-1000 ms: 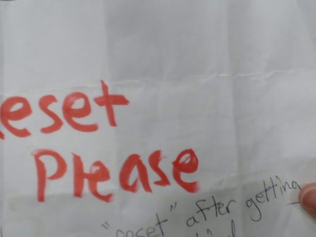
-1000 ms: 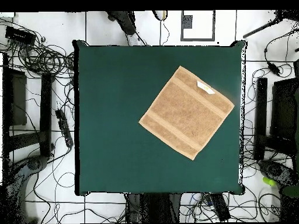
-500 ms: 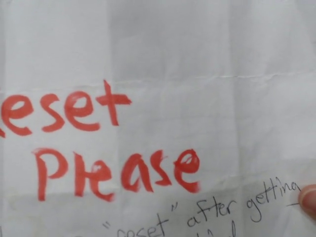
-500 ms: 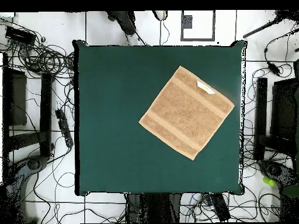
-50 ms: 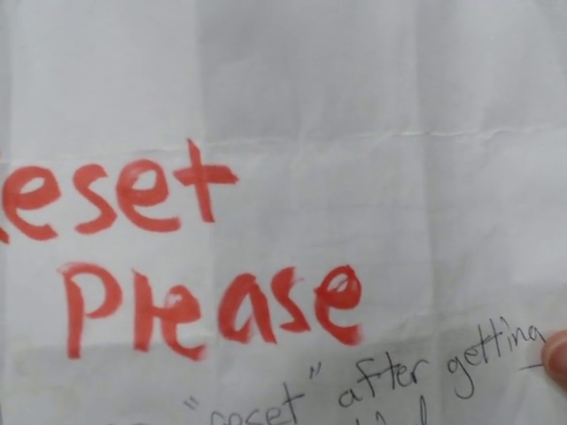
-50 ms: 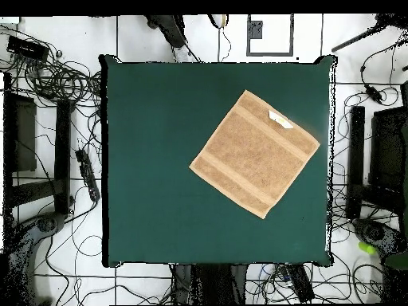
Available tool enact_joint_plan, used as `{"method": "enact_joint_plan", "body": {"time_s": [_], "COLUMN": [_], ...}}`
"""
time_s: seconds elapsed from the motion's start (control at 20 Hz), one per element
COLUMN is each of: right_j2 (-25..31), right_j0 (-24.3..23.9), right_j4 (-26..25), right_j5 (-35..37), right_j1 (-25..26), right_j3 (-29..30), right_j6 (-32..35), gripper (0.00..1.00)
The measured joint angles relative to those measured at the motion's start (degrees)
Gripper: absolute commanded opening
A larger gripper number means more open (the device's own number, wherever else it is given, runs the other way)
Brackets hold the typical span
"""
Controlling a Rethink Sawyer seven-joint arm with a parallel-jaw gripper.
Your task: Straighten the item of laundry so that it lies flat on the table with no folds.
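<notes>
One towel [image 6: 255, 154] lies spread flat, turned diamond-wise, on the right half of the green surface [image 6: 151, 159] as seen from overhead, its right corner near the surface's right edge. Two woven bands cross it; one white tag [image 6: 280, 119] sits by its upper-right hem. No folds visible. The front view is wholly blocked by one creased white paper sheet [image 5: 292, 97] held before the lens, lettered in red "eset Please" with black handwriting beneath; one fingertip [image 5: 556, 357] shows at its lower right edge. Around the surface: white tiled floor [image 6: 64, 32], tangled black cables [image 6: 56, 76], dark equipment stands. Neither view shows the arm or its fingers, so their state cannot be told.
</notes>
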Motion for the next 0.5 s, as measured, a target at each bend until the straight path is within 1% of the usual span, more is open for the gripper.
{"method": "enact_joint_plan", "body": {"time_s": [0.1,0.15,0.25,0.35,0.5], "right_j2": [0.3,0.4,0.5,0.5,0.5], "right_j0": [-0.4,-0.5,-0.4,-0.2,0.5], "right_j4": [1.2,1.5,3.9,5.0,5.4], "right_j5": [-3.9,-4.5,-7.4,-7.4,-6.5], "right_j1": [-0.5,-0.5,-0.4,-0.1,0.2], "right_j3": [1.5,1.7,2.4,2.4,2.2], "right_j6": [0.0,0.0,0.0,0.0,0.0], "gripper": [0.00,0.00,0.00,0.00,0.00]}}
